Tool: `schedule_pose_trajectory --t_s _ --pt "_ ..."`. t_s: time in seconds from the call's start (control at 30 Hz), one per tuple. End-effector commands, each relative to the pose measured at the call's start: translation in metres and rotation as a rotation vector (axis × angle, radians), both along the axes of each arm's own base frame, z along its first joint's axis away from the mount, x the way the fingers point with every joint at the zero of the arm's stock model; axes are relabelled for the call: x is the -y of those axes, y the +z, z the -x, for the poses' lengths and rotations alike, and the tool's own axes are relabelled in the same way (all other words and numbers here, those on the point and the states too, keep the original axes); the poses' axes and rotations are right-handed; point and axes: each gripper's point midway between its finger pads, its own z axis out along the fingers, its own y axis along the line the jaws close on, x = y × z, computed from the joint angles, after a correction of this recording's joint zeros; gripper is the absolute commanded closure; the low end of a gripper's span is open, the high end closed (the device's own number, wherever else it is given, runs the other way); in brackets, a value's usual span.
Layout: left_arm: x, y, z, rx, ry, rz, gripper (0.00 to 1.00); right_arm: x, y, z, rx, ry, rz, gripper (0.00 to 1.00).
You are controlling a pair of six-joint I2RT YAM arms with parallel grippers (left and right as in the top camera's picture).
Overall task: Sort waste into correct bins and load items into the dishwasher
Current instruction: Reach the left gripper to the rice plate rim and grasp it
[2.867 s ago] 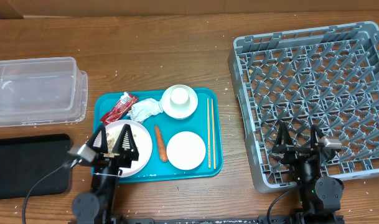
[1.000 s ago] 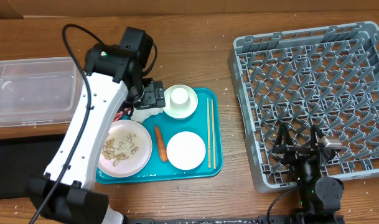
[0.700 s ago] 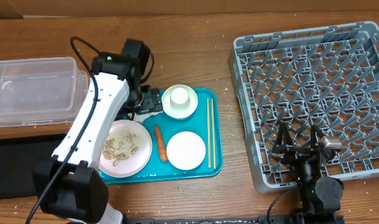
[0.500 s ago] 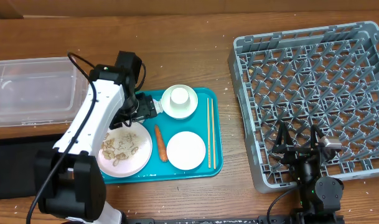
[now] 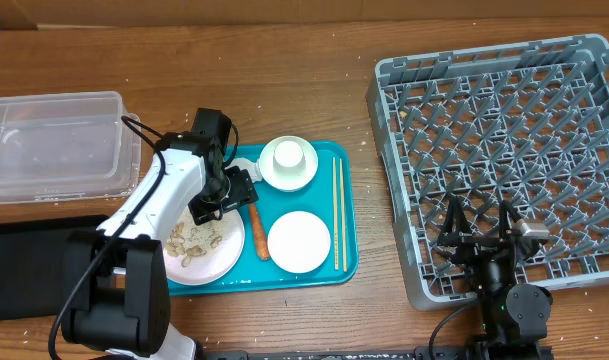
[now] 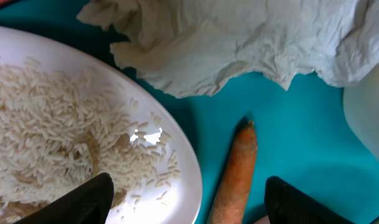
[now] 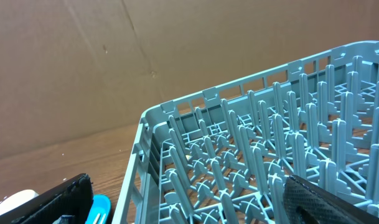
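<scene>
My left gripper (image 5: 231, 190) is open, low over the teal tray (image 5: 346, 262), just below the crumpled white tissue (image 6: 239, 37). In the left wrist view its fingers (image 6: 189, 205) straddle the rim of the pink plate (image 6: 177, 155) with rice (image 6: 58, 137) and the top of the carrot (image 6: 236, 168). From overhead I see the plate (image 5: 199, 245), the carrot (image 5: 255, 233), a cup in a bowl (image 5: 287, 160), the small white dish (image 5: 299, 240) and the chopsticks (image 5: 336, 210). The arm hides the red wrapper. My right gripper (image 5: 479, 235) is open over the front of the grey dish rack (image 5: 504, 130).
The clear tub (image 5: 54, 145) stands at the far left, with the black tray (image 5: 34, 265) in front of it. The rack (image 7: 239, 162) fills the right wrist view, between the open fingers (image 7: 189, 205).
My left arm has left its resting spot, swung over the tray's back, then pulled in and down to the tissue and carrot. The right arm has not moved.
</scene>
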Motion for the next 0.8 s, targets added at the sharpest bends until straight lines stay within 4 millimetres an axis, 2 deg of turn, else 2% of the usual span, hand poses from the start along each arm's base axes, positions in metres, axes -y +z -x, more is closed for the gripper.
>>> schedule_pose_trajectory --t_s 0.0,0.17,0.43,0.57,0.77 --pt "0.005 -0.003 -0.004 0.017 0.013 0.022 0.23 0.0 -0.003 0.0 0.001 -0.002 -0.001 0.0" --pt "0.008 -0.007 -0.016 0.054 0.015 0.029 0.27 0.0 -0.003 0.0 0.001 -0.002 -0.001 0.0" --pt "0.011 -0.036 -0.01 -0.029 0.026 0.034 0.29 0.0 -0.003 0.0 0.001 -0.002 -0.001 0.0" --pt "0.011 -0.037 -0.015 -0.013 0.021 0.036 0.32 0.001 -0.003 0.0 0.001 -0.002 -0.001 0.0" --pt "0.012 -0.037 -0.021 0.012 0.022 0.041 0.32 0.0 -0.003 0.0 0.001 -0.002 -0.001 0.0"
